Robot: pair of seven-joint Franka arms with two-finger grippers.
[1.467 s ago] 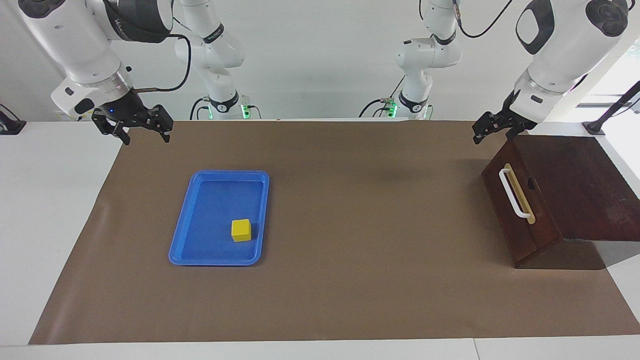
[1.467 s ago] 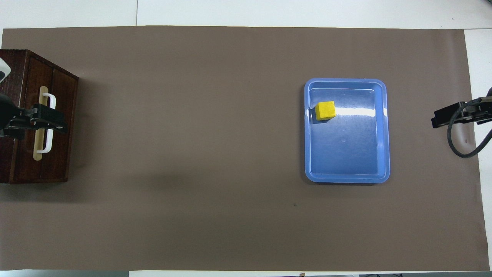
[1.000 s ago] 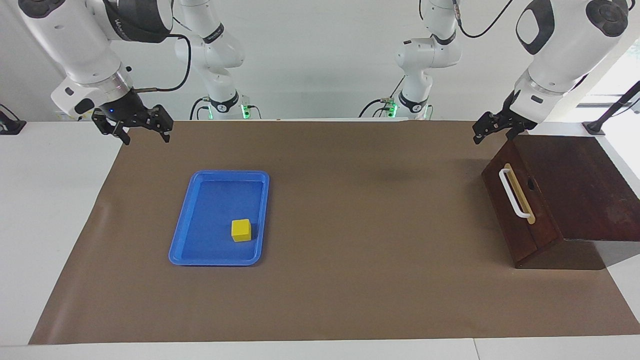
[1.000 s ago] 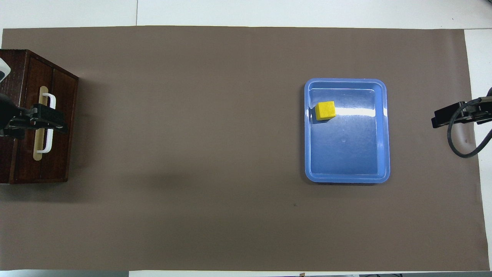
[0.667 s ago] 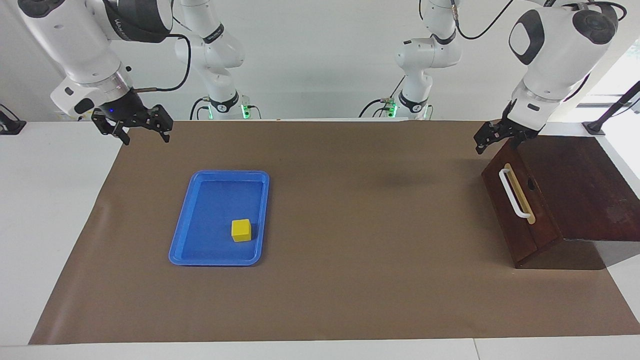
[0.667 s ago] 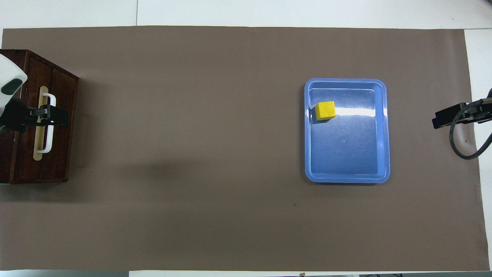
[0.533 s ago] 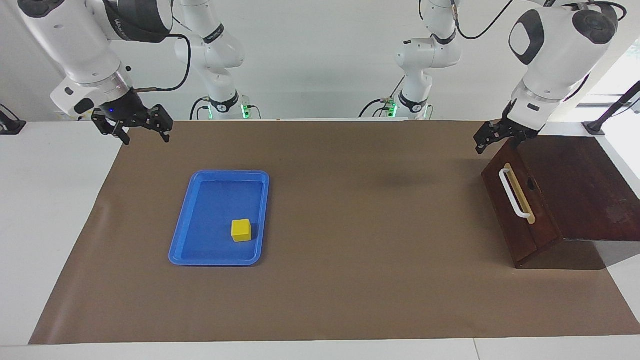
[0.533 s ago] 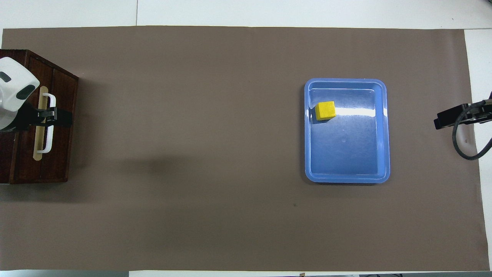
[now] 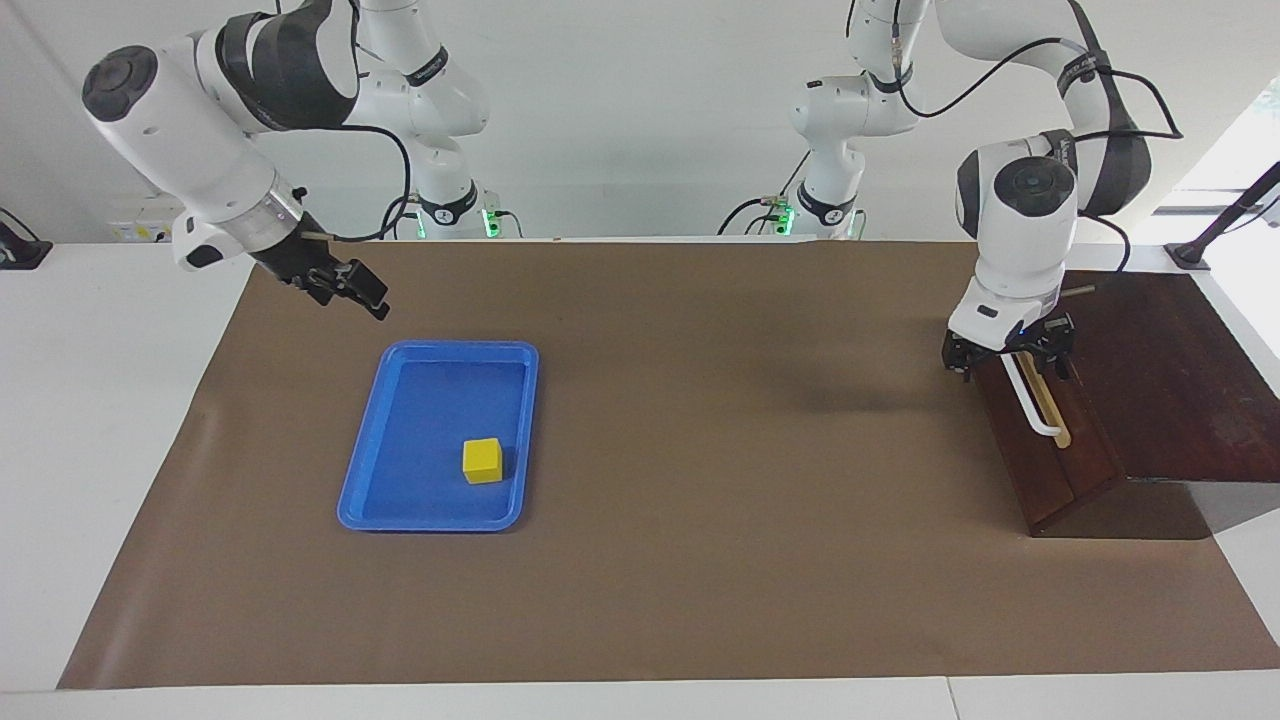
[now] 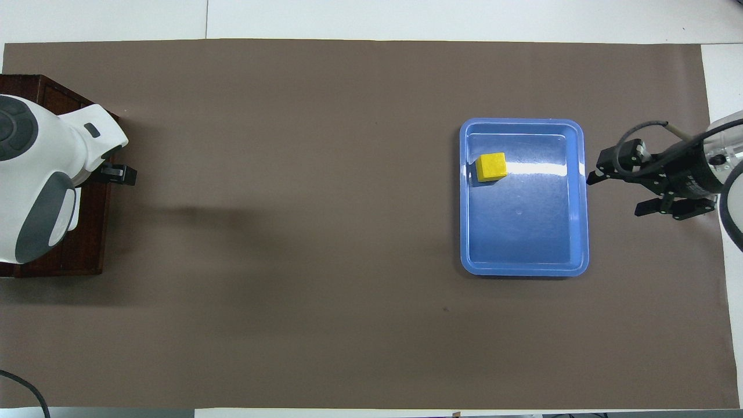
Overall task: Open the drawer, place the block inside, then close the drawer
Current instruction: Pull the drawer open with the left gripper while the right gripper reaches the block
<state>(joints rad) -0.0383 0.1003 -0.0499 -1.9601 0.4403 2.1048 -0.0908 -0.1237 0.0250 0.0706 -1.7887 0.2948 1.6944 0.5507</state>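
The drawer is a dark wooden front with a white bar handle, and it stands closed at the left arm's end of the table. My left gripper is coming down above and in front of the handle, open, with its fingers not yet around the bar. From overhead the left arm covers most of the drawer. The yellow block lies in the blue tray. My right gripper hangs open and empty over the mat, beside the tray's edge.
A brown mat covers the table, with bare white table around it. The wide middle stretch between tray and drawer holds nothing. A black fixture sits by the wooden box's corner nearest the robots.
The left arm swung over and lowered its gripper from above the box's corner toward the handle. The right gripper came in from the mat's corner toward the tray. Block and drawer have not moved.
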